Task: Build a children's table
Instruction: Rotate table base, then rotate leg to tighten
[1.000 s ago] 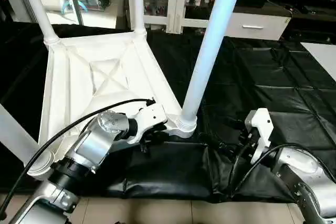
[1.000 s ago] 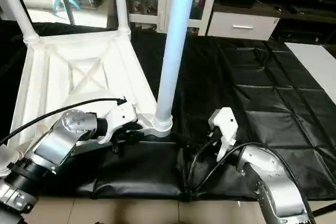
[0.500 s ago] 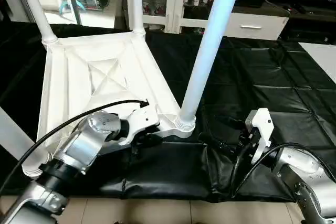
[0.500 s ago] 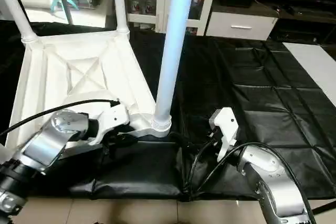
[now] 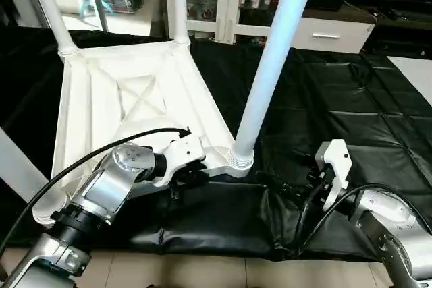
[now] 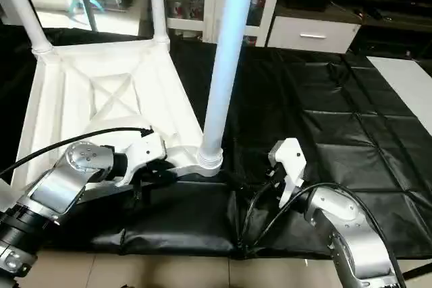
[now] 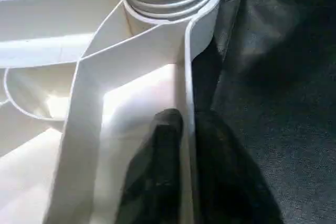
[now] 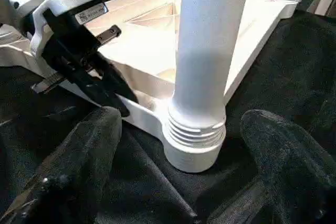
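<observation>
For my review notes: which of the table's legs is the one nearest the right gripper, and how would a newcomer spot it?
On the black mat lies the upside-down white tabletop, a leg rising from each corner. The leg meant stands in the near corner socket facing the right gripper. Unlike the others it looks bluish, and the left gripper grips the rim beside it.

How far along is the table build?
All four legs stand in the corner sockets of the upturned top, including the near leg. In hand: the left gripper pinches the top's edge wall beside it. The right gripper is open, empty. Left: likely flipping it upright.
</observation>
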